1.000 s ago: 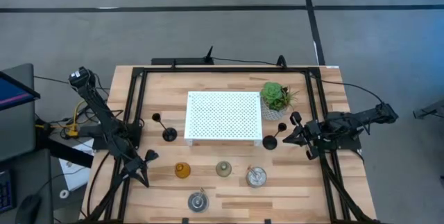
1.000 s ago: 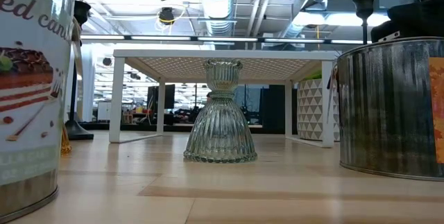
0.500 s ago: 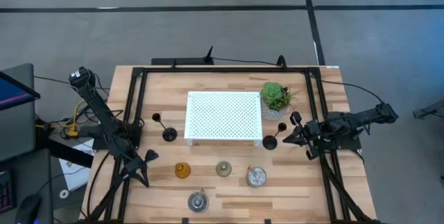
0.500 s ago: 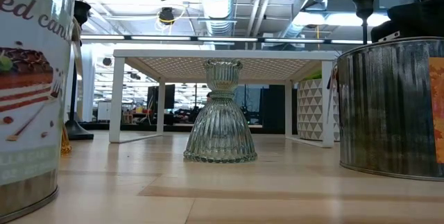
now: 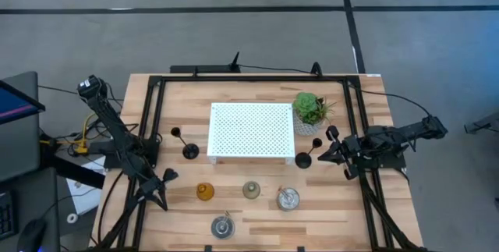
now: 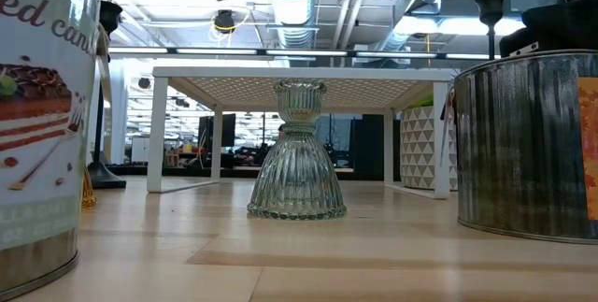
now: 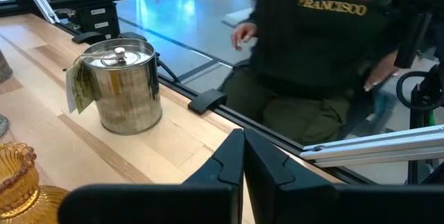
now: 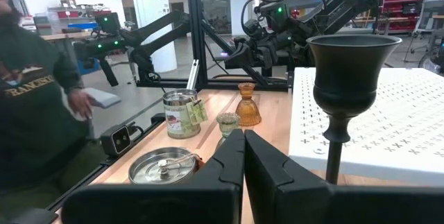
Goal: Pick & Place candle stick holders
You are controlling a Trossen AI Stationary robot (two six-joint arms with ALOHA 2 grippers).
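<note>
Nothing lifted yet. White perforated tray (image 5: 251, 130) at the centre of the surface (image 5: 351, 213); potted plant (image 5: 310, 110) at about 2 o'clock from it.

Two black holders (image 5: 189, 150) near 9 o'clock of the tray, a third black holder (image 5: 303, 159) at its 4 o'clock corner. Below the tray, a row: amber glass holder (image 5: 205, 192) at 7 o'clock, clear ribbed glass holder (image 5: 251, 189) at 6 o'clock, shiny tin (image 5: 288, 198) at 5 o'clock, second tin (image 5: 223, 225) lower still.

Left hand (image 5: 165, 176) parked at 8 o'clock, fingers pressed together, holding nothing. Right hand (image 5: 322, 154) at 3 o'clock, just beside the third black holder, likewise pressed together and empty.

Judged handling: glass ones rigid, slick, breakable; best pinched at the narrow waist above the flared skirt. Black ones likely light but top-heavy on thin stems; grip the stem low, keep upright. Tins smooth, probably light, wide for the fingers; knob on the lid a doubtful hold.
</note>
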